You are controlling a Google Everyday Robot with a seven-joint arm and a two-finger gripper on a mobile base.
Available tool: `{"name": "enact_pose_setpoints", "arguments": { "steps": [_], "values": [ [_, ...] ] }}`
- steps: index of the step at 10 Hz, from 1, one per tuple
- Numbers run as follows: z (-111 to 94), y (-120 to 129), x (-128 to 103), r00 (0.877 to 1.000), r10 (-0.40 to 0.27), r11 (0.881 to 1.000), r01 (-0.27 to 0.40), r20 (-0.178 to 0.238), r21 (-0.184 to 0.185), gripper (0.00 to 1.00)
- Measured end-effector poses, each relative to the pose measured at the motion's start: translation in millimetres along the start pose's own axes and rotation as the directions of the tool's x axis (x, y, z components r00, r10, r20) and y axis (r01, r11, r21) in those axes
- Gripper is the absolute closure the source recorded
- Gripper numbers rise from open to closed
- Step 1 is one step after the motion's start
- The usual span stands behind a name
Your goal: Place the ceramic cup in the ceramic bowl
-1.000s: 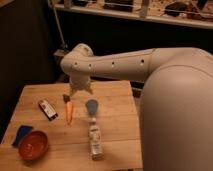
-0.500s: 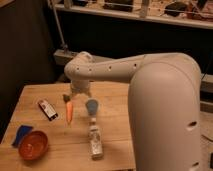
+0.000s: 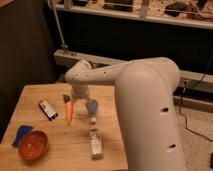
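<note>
A white arm (image 3: 145, 82) reaches from the right of the camera view across a pale wooden surface (image 3: 57, 134). Its wrist bends down over the middle of the surface, nearer the far edge than the near one. The pincer (image 3: 78, 100) hangs below the wrist, low over the wood, with its fingers released and grasping nothing.

The ceramic cup (image 3: 92, 106), small and light blue, stands upright on the surface just beside the pincer, on the side toward the right edge. Whether the cup touches a finger cannot be told.

On the pincer's other side an orange carrot (image 3: 69, 111) lies with its length running from the far edge toward the near edge. It is close to the pincer and apart from the cup.

The ceramic bowl (image 3: 33, 144), shallow and orange-red, sits by the near left corner, well apart from the cup, and nothing shows inside it. A dark-blue flat piece (image 3: 20, 134) lies just beside the bowl, toward the left edge, and its corner appears to touch the bowl's rim.

A small dark packet (image 3: 46, 108) with a light label lies between the carrot and the left edge. A clear bottle (image 3: 94, 144) lies on its side near the near edge, below the cup, with its cap end pointing toward the cup.
</note>
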Motion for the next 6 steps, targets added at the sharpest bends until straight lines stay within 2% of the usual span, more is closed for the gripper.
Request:
{"name": "enact_pose_setpoints", "arguments": {
  "steps": [2,3,4,5,6],
  "values": [
    [20.3,-3.0,6.1,0.999,0.007,1.000,-0.006,-0.032,0.017,0.35],
    [38.0,-6.0,11.8,0.998,0.011,1.000,-0.010,-0.059,0.028,0.39],
    [47.6,-7.3,15.0,0.997,0.013,0.999,-0.011,-0.072,0.032,0.45],
    [57.3,-8.3,17.6,0.996,0.018,0.999,-0.015,-0.085,0.037,0.57],
    [59.9,-8.5,17.1,0.996,0.025,0.999,-0.021,-0.086,0.042,0.66]
  ]
}}
